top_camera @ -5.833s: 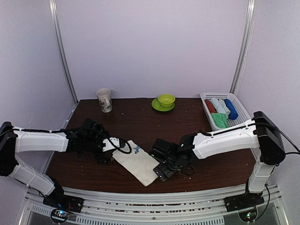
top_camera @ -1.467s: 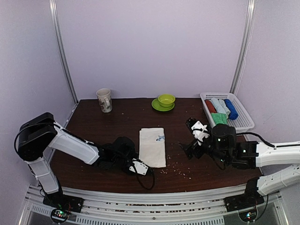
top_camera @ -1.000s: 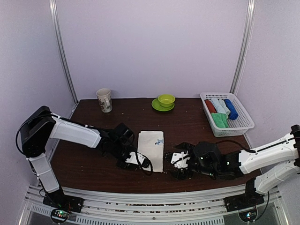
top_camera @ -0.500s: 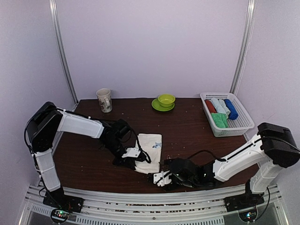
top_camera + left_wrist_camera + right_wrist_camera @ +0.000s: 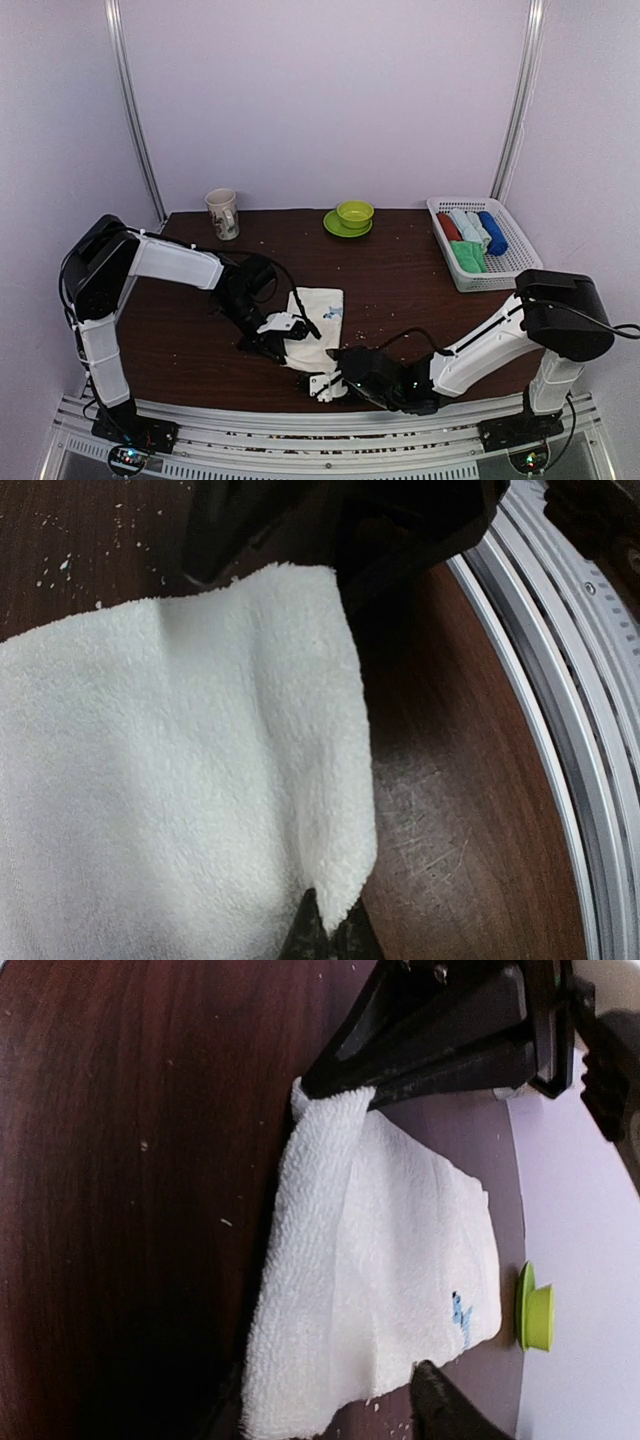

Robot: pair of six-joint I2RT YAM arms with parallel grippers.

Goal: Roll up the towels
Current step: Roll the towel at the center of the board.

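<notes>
The cream towel (image 5: 318,318) lies on the desk (image 5: 400,270) left of centre and towards the near edge, mostly flat, its small blue mark at the far right corner and its near end lifted and rumpled between the two arms. The left pincer (image 5: 322,938) is pressed together on a near corner of the cloth, pinching it. The right pincer (image 5: 325,380) sits at the near end just beside it, spread partway, with cloth lying between its fingers and no bite on it that I can see. The green towel (image 5: 467,255) is well apart, in the near end of the white basket (image 5: 527,255) at the far right; I cannot tell whether it is rolled. By my reading the roll is only about to begin from the near end. The two pincers work very close together, so one could knock the other as the right one closes. If the right one catches only a thin fold, the cloth may slip out and the roll start crooked. A pull from one side alone could drag the towel towards the near edge instead of turning it over
</notes>
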